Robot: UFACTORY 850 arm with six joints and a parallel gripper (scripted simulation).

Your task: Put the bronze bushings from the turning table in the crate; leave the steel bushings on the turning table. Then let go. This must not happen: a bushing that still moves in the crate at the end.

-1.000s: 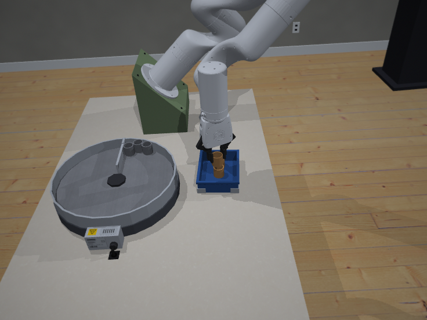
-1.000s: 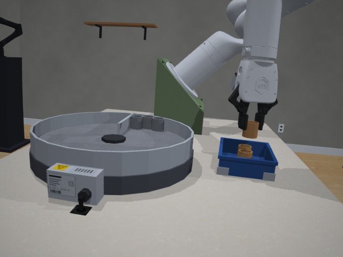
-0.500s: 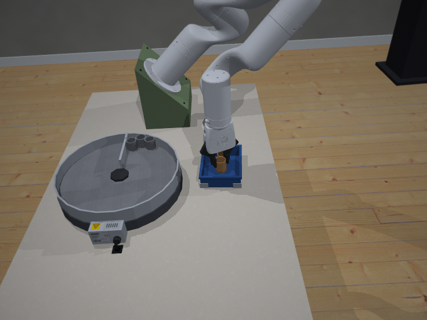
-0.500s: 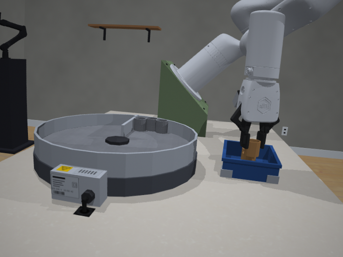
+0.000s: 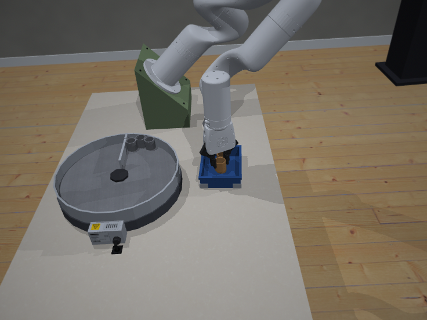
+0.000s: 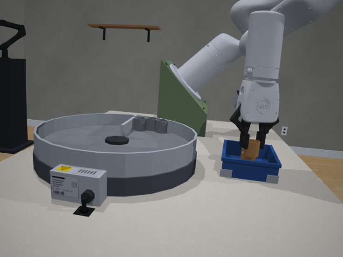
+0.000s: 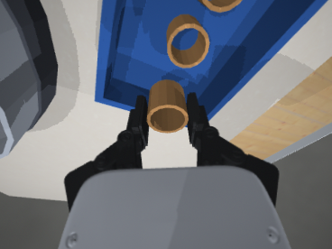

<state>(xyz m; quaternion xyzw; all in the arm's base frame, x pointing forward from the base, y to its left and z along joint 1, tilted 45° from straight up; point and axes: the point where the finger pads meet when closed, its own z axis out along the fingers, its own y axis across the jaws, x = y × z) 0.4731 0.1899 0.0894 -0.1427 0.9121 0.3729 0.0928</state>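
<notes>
My gripper (image 5: 220,162) (image 6: 252,143) (image 7: 167,105) is shut on a bronze bushing (image 5: 220,167) (image 6: 251,150) (image 7: 168,115), held upright and lowered partly into the blue crate (image 5: 219,181) (image 6: 249,169) (image 7: 131,54). I cannot tell whether the bushing touches the crate floor. In the wrist view, two more bronze bushings stand in the crate beyond it, one (image 7: 188,41) in full and one (image 7: 221,4) cut off at the top edge. Three steel bushings (image 5: 140,141) (image 6: 151,124) stand in a row at the back of the turning table (image 5: 68,203) (image 6: 110,165), beside its divider bar.
A green wedge base (image 5: 162,103) (image 6: 177,104) holds the arm behind the crate. A grey control box (image 5: 106,231) (image 6: 77,184) with a black knob sits at the turning table's front. The table edge and wood floor lie just right of the crate.
</notes>
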